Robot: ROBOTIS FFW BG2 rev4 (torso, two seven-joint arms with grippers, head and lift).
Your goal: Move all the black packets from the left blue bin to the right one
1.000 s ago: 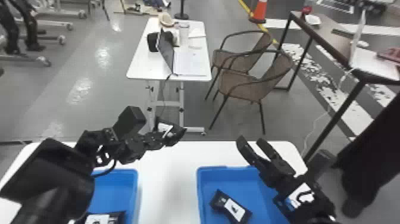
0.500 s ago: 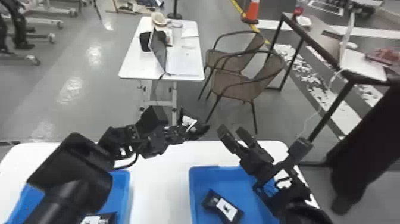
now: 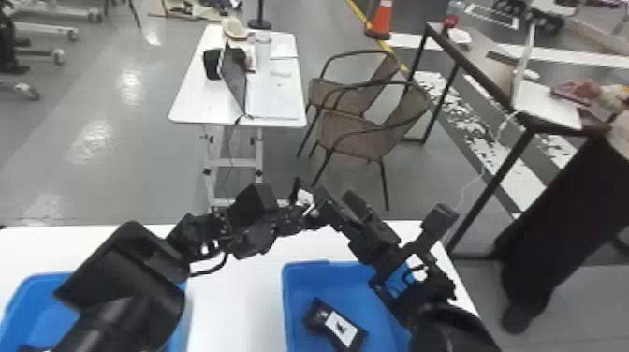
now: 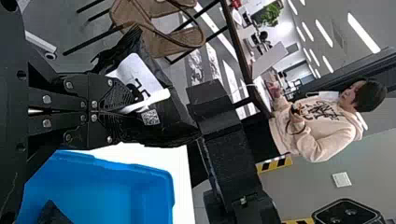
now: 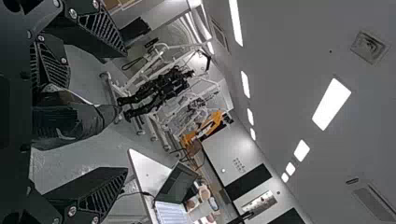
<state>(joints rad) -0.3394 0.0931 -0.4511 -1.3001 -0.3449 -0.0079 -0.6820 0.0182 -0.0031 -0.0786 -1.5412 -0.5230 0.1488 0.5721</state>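
In the head view my left gripper is above the table between the bins, shut on a black packet with a white label. Right beside it, my right gripper stands open. The left wrist view has the left gripper pinching the packet, close to the other arm's gripper. Between the spread fingers of the right gripper, the right wrist view has the packet. Another packet lies in the right blue bin; the left blue bin is partly covered by the left arm.
The white table carries both bins. Beyond its far edge stand another white table and brown chairs. A dark desk is at the right.
My left gripper has moved right with its packet, and the right gripper has come left towards it, closing the gap between them. The head view has turned slightly right.
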